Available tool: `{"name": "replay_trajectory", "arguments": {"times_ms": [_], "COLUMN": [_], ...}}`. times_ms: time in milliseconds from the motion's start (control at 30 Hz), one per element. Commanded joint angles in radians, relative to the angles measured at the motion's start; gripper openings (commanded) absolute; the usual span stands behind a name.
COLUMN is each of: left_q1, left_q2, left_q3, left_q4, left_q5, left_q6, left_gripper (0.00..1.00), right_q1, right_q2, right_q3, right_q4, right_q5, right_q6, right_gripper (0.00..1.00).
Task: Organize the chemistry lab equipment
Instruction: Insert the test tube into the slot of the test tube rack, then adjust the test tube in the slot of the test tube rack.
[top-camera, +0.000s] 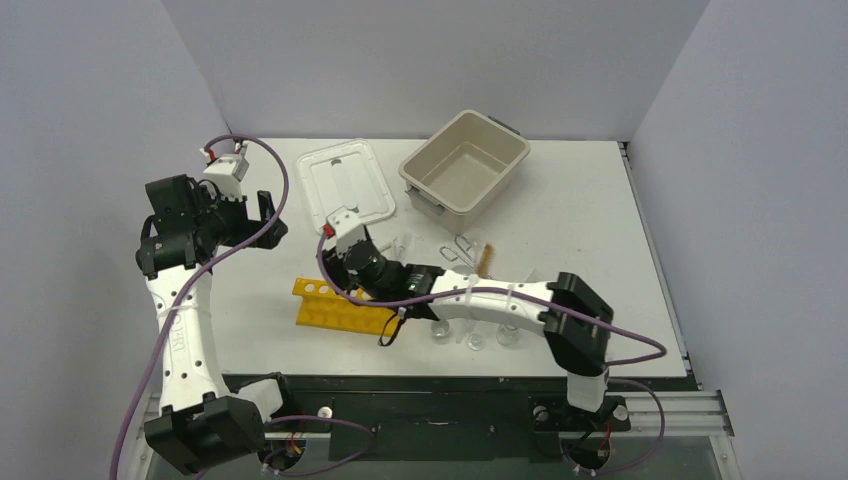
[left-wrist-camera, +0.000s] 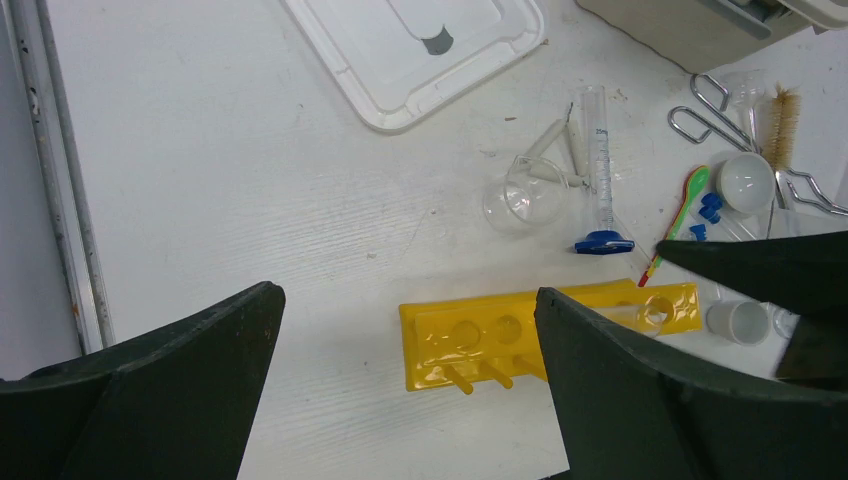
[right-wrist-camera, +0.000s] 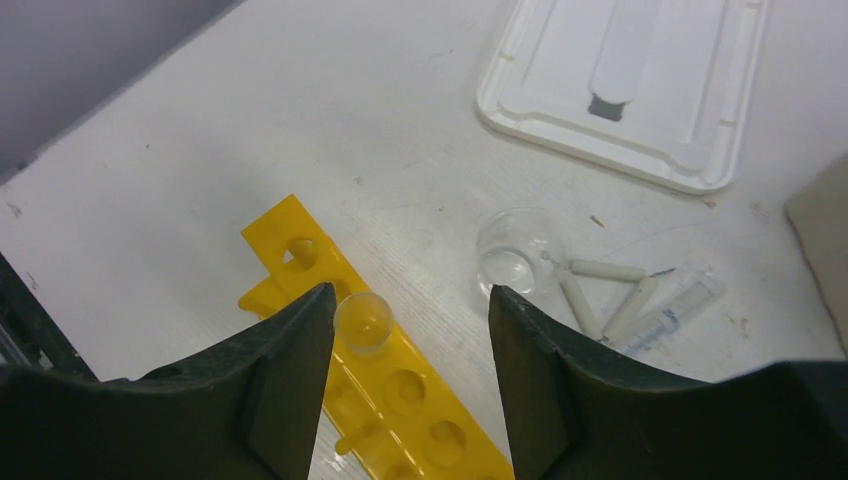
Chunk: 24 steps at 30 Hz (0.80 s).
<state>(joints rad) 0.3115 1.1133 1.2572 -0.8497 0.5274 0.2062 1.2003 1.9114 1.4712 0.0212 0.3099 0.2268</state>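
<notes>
Yellow rack (right-wrist-camera: 275, 232) holds one clear tube (right-wrist-camera: 362, 322), my right gripper (right-wrist-camera: 410, 300) spread around it; my left gripper (left-wrist-camera: 407, 295) hangs wide open. Beaker (left-wrist-camera: 525, 200), tongs (left-wrist-camera: 710, 115), brush (left-wrist-camera: 780, 125) lie loose; most sorting, I judge, remains.

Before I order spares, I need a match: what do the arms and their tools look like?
Both the left arm and right arm have white links, black joints and a purple cable. The left tool and right tool have broad black tapered fingers.
</notes>
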Motion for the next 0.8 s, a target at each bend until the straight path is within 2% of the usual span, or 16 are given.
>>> {"name": "replay_trajectory", "arguments": {"times_ms": [0,167,333,433,500,600,700,767], "left_q1": [0.011,0.011,0.011,0.012,0.011,0.009,0.01,0.009], "left_q2": [-0.013,-0.011,-0.009,-0.007,-0.006,-0.01,-0.014,-0.016], "left_q3": [0.054,0.061,0.061,0.066,0.069,0.064,0.045,0.029], "left_q4": [-0.002,-0.007,-0.009,-0.011,-0.012,-0.013,-0.011,-0.008], "left_q5": [-0.007,0.004,0.011,0.016,0.021,0.028,0.026,0.018], "left_q6": [0.021,0.019,0.019,0.013,0.009,0.009,0.019,0.026], "left_gripper": [0.97,0.97,0.97,0.97,0.97,0.97,0.96,0.96], "right_q1": [-0.086,-0.176,-0.262,-0.293,-0.298,-0.298,-0.263,-0.212], "right_q2": [-0.268,-0.447,-0.501,-0.465,-0.406,-0.313,-0.28,-0.251], "right_q3": [-0.063,-0.241,-0.388,-0.411,-0.394,-0.365,-0.328,-0.263], "right_q4": [0.015,0.011,0.021,-0.003,-0.048,-0.075,-0.066,-0.101], "right_q5": [-0.013,-0.017,-0.055,-0.076,-0.079,-0.092,-0.081,-0.018], "right_q6": [0.095,0.157,0.216,0.224,0.21,0.222,0.232,0.214], "right_gripper": [0.52,0.49,0.5,0.5,0.45,0.42,0.41,0.41]}}
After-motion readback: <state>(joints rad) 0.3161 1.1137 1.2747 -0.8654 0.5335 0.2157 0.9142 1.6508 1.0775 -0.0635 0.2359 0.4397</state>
